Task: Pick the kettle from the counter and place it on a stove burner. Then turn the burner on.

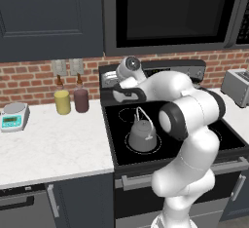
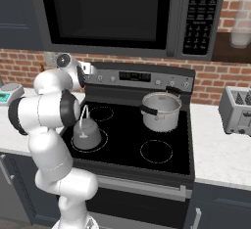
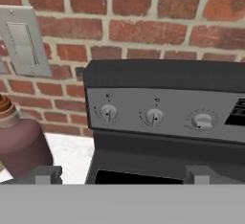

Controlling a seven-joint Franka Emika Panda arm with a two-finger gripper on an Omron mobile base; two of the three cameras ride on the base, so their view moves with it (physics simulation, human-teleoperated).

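Observation:
The small dull-grey kettle [image 1: 142,135] [image 2: 87,135] stands upright on the front-left stove burner [image 1: 157,147] [image 2: 104,143], inside its white ring on the black cooktop. My gripper [image 1: 111,77] [image 2: 89,69] [image 3: 123,175] is raised behind the kettle, at the left end of the stove's back panel. It is open and holds nothing, with its fingertips [image 3: 48,173] wide apart. It faces three knobs: a left knob [image 3: 109,112], a middle knob [image 3: 154,117] and a right knob [image 3: 203,121]. The white counter [image 1: 53,144] [image 3: 72,153] lies left of the stove.
A shiny steel pot [image 2: 161,110] sits on the back-right burner. A yellow jar [image 1: 62,101], a maroon bottle [image 1: 81,99] [image 3: 21,141] and a kitchen scale [image 1: 13,116] stand on the left counter. A toaster [image 2: 238,109] is at the right. A microwave [image 2: 112,12] hangs overhead.

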